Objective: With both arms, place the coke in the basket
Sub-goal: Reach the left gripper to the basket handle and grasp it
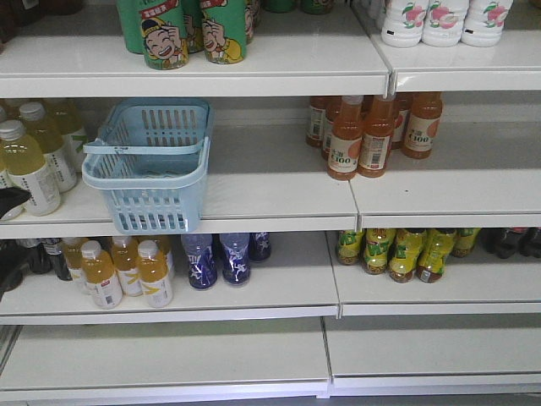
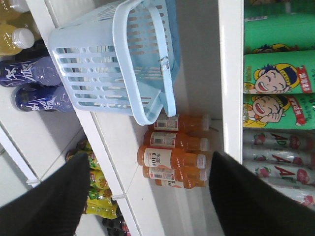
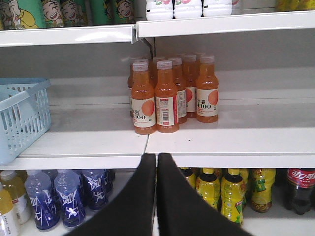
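The light blue basket (image 1: 148,161) stands on the middle shelf at the left, overhanging the shelf edge, and nothing shows inside it. It also shows in the left wrist view (image 2: 118,59) and at the left edge of the right wrist view (image 3: 19,118). A dark coke bottle (image 3: 298,189) with a red label and white script stands on the lower shelf at the far right. My left gripper (image 2: 150,196) is open and empty, off to the side of the basket. My right gripper (image 3: 156,160) is shut and empty, in front of the middle shelf's edge, left of the coke.
Orange juice bottles (image 1: 363,135) stand on the middle shelf right of the basket. Pale yellow bottles (image 1: 34,156) stand to its left. Blue bottles (image 3: 69,196) and yellow-green bottles (image 3: 221,191) fill the lower shelf. Green cans (image 1: 186,34) and white bottles (image 1: 444,21) are on the top shelf.
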### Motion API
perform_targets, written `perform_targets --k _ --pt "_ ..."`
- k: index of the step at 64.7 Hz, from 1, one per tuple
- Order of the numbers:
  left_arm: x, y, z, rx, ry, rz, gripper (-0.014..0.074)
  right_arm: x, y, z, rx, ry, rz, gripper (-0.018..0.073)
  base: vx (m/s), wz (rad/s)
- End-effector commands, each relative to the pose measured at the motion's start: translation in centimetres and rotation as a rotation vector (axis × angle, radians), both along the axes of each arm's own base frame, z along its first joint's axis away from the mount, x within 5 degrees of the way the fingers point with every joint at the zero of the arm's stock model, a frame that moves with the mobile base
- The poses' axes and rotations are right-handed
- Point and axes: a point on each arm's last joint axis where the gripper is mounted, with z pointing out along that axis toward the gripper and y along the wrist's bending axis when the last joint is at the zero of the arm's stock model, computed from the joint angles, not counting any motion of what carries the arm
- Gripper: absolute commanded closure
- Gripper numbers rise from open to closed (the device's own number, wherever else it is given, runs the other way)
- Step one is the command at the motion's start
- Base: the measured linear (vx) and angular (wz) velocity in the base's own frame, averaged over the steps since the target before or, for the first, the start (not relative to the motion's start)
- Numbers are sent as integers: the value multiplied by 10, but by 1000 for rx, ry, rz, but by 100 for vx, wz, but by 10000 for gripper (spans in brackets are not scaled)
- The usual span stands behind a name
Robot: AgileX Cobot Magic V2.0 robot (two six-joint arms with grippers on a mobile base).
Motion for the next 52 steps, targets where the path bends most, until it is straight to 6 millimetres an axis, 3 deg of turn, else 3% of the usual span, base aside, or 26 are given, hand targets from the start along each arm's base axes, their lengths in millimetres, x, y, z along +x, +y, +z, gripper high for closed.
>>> perform_targets --k 1,25,52 --pt "25 -7 18 -21 -21 -62 101 -1 0 4 0 -78 -6 568 0 0" --pt "123 -20 16 -217 62 -117 104 -1 0 4 0 -78 -6 568 0 0" --pt "194 -23 -2 -244 79 -124 155 -1 0 4 0 -78 -6 568 0 0"
